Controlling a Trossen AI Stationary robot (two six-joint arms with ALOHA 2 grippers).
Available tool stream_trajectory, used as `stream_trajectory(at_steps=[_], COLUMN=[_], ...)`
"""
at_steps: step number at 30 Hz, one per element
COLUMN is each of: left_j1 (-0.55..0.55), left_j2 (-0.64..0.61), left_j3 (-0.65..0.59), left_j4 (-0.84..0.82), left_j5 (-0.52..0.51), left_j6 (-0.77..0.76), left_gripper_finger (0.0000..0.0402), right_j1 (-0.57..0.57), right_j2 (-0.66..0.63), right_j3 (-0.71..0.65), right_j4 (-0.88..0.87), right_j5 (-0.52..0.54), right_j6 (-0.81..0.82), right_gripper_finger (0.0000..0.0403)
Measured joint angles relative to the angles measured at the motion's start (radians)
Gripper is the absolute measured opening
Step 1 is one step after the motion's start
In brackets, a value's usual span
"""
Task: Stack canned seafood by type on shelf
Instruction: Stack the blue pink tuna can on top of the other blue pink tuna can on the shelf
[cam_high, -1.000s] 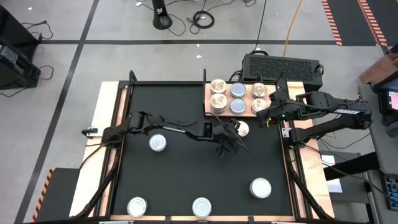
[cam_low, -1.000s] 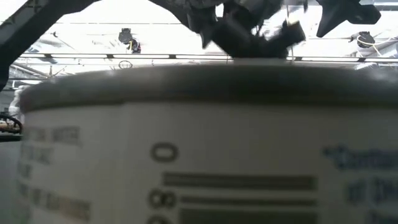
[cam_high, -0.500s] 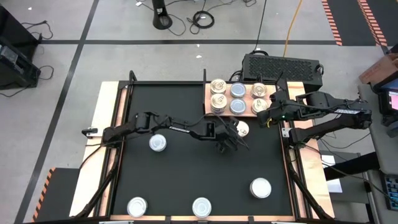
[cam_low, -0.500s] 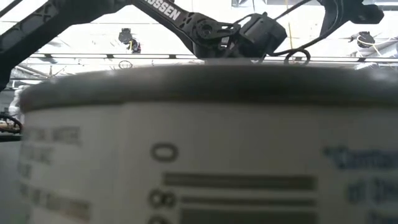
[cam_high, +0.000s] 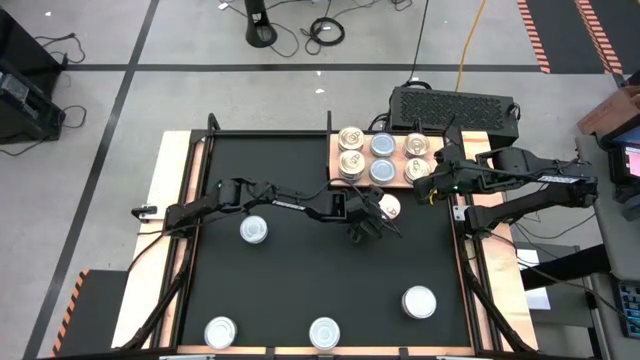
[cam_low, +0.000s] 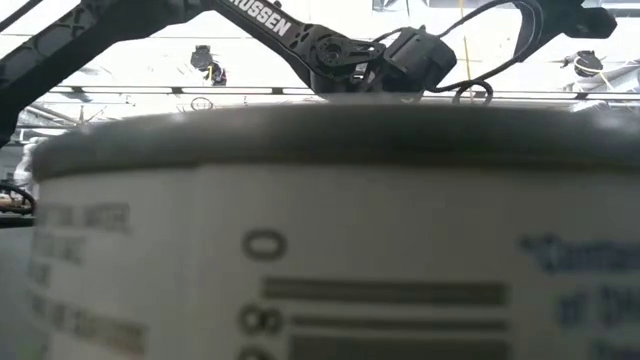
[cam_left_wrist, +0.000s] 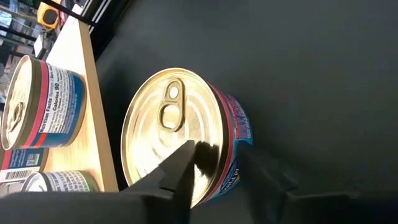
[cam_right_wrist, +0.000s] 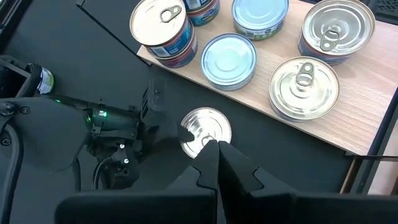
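A tin (cam_left_wrist: 180, 137) with a silver pull-tab lid and a red and blue label stands on the black table (cam_high: 300, 270), just in front of the shelf (cam_right_wrist: 367, 93). My left gripper (cam_high: 378, 212) reaches across the table to it and is closing on its rim. The shelf (cam_high: 399, 158) bears several tins (cam_high: 383, 145), silver-topped and pale-blue-topped, some of them stacked. More tins (cam_high: 254, 230) stand loose on the table. My right gripper (cam_high: 432, 188) hangs shut over the shelf's right end and holds nothing. My left gripper (cam_left_wrist: 217, 158) has the tin's rim (cam_left_wrist: 225, 163) between its two fingers, on the side facing the table's left edge. One finger (cam_left_wrist: 186, 168) lies over the lid and the other (cam_left_wrist: 261, 177) outside the wall. The fingers slant down from the left. The tin stands upright on the table.
Loose tins stand at the front left (cam_high: 220, 330), front middle (cam_high: 324, 332) and front right (cam_high: 419, 300). One tin (cam_low: 320, 250) fills the low view. A black ventilated box (cam_high: 452, 105) sits behind the shelf. Wooden strips (cam_high: 175, 200) line the table's sides.
My left gripper has come down onto the tin by the shelf, shifting a little toward the table's back edge. The tin has stayed where it was. My right arm has kept still.
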Motion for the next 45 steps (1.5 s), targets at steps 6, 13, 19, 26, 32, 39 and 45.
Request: stream_trajectory(at_steps=[6, 13, 19, 26, 32, 39, 45], left_j1=[-0.001, -0.007, -0.039, -0.057, -0.029, 0.041, 0.117], left_j2=[-0.001, -0.007, -0.043, -0.106, -0.119, -0.118, -0.01], left_j3=[0.0, 0.001, -0.003, -0.002, 0.029, 0.082, 0.237], left_j4=[0.009, 0.0, -0.018, 0.002, 0.007, 0.099, 0.133], left_j5=[0.003, 0.002, 0.0, -0.007, -0.016, 0.004, 0.036], left_j6=[0.001, -0.005, 0.032, 0.051, 0.053, 0.11, 0.123], left_gripper_finger=[0.0019, 0.0005, 0.0002, 0.0001, 0.0, 0.0, 0.0], right_j1=[0.0, 0.0, 0.0, 0.0, 0.0, 0.0, 0.0], right_j2=[0.0, 0.0, 0.0, 0.0, 0.0, 0.0, 0.0], right_j3=[0.0, 0.0, 0.0, 0.0, 0.0, 0.0, 0.0], right_j4=[0.0, 0.0, 0.0, 0.0, 0.0, 0.0, 0.001], right_j5=[0.0, 0.0, -0.001, -0.001, -0.001, 0.001, 0.024], right_j6=[0.006, 0.02, 0.018, 0.008, 0.008, 0.009, 0.025], right_gripper_finger=[0.0, 0.0, 0.0, 0.0, 0.0, 0.0, 0.0])
